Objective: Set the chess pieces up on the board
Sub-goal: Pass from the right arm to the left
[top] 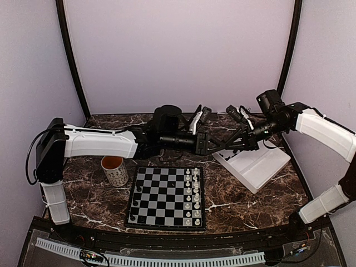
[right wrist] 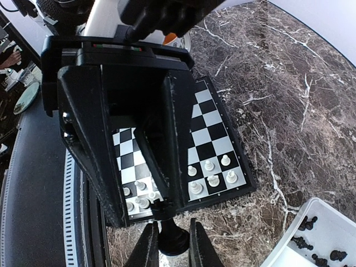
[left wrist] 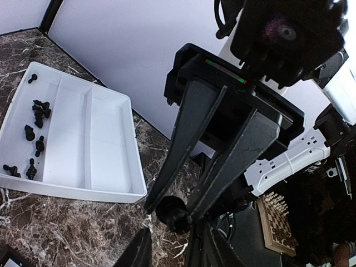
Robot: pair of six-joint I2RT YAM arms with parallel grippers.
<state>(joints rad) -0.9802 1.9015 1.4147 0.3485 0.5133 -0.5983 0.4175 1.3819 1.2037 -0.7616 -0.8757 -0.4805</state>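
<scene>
My right gripper [right wrist: 172,236] is shut on the base of a black chess piece [right wrist: 174,245] and holds it in the air behind the board [top: 167,197]. My left gripper [left wrist: 173,239] [top: 217,149] is open, with its fingers on either side of the same piece [left wrist: 175,214], tip to tip with the right gripper. In the top view the left gripper [top: 206,147] meets it above the marble, and the piece is too small to make out. More black pieces [left wrist: 36,119] lie in the white tray [left wrist: 83,189]. White pieces [top: 192,194] fill the board's right two columns. A few black pieces [top: 135,203] stand at its left edge.
The white tray [top: 256,164] lies to the right of the board, under the right arm. A cream mug [top: 115,169] stands to the left of the board, below the left arm. Purple walls close in the back and sides. The board also shows in the right wrist view [right wrist: 214,133].
</scene>
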